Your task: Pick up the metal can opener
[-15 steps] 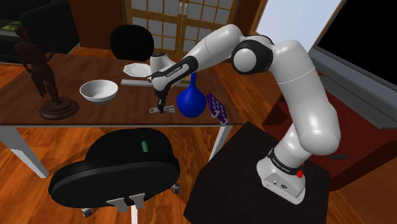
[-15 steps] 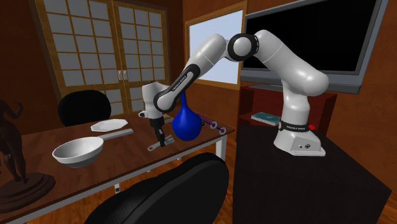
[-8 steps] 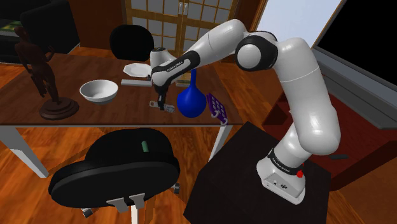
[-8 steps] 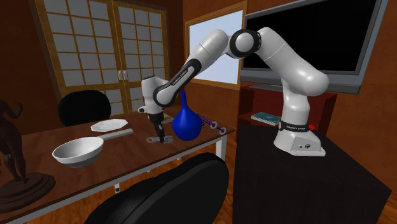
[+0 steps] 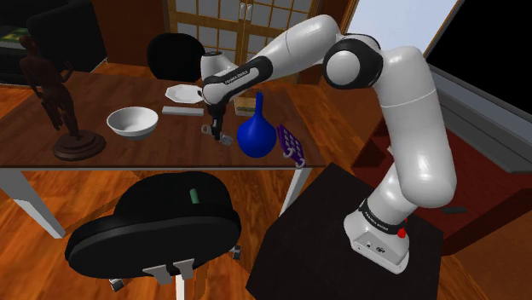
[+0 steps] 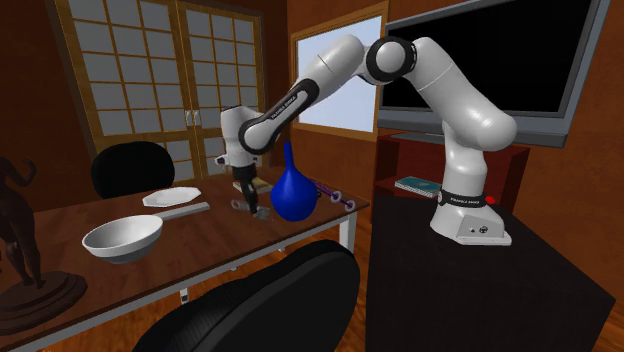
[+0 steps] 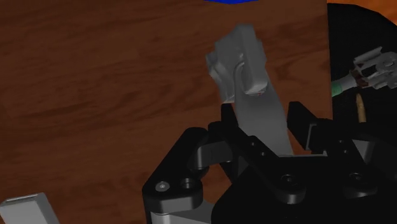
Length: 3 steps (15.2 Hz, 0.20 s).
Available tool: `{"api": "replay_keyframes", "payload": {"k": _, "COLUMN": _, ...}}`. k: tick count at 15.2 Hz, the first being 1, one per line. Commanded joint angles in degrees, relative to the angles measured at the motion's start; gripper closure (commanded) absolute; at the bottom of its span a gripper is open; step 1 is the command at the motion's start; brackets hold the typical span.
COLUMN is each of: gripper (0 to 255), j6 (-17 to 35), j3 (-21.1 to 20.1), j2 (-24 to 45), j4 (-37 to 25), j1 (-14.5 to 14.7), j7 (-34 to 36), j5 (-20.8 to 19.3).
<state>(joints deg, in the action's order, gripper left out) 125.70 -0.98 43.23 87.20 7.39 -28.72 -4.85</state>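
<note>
Moved: the arm point(image 5: 401, 111) has risen since a second ago, and the opener point(image 5: 225, 141), which lay on the worktop point(image 5: 128, 149) then, now hangs above it.
Claw: the claw point(image 5: 215, 132) points down and is clamped on the opener's flat grey handle point(image 7: 262, 121), with a finger point(image 7: 228, 118) on each side.
Opener: grey, with its head point(image 7: 238, 60) sticking out past the fingertips. It hangs over brown wood point(image 7: 114, 95) and looks clear of the surface in the second exterior view point(image 6: 261, 212).
Edges: the blue vase point(image 5: 256, 132) stands just beside the claw on the shoulder view's right. Past it a small purple piece point(image 5: 292, 143) sits at the worktop's end. The near edge is close below, and a black chair point(image 5: 153, 226) is tucked under it.
Open room: bare wood lies between the claw and the white bowl point(image 5: 133, 121) on the shoulder view's left. The plate point(image 5: 185, 91) sits further back, well apart from the claw.
Surface: a dark brown wooden top on pale legs. A dark statue point(image 5: 60, 94) stands near its far-left end.
Room: reddish wood floor, paned doors point(image 6: 150, 80) behind the worktop, a big black screen point(image 6: 500, 50) above the dark stand point(image 5: 341, 247).
</note>
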Motion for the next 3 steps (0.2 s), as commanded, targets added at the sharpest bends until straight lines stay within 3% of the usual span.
{"api": "replay_keyframes", "payload": {"k": 1, "gripper": 255, "j6": -0.92, "j3": -0.02, "j2": -1.24, "j4": 0.33, "j1": -0.08, "j7": -0.13, "j5": 0.05}}
{"api": "replay_keyframes", "payload": {"k": 3, "gripper": 255, "j6": -0.99, "j3": -0.02, "j2": -1.32, "j4": 0.34, "j1": -0.08, "j7": -0.13, "j5": 0.05}}
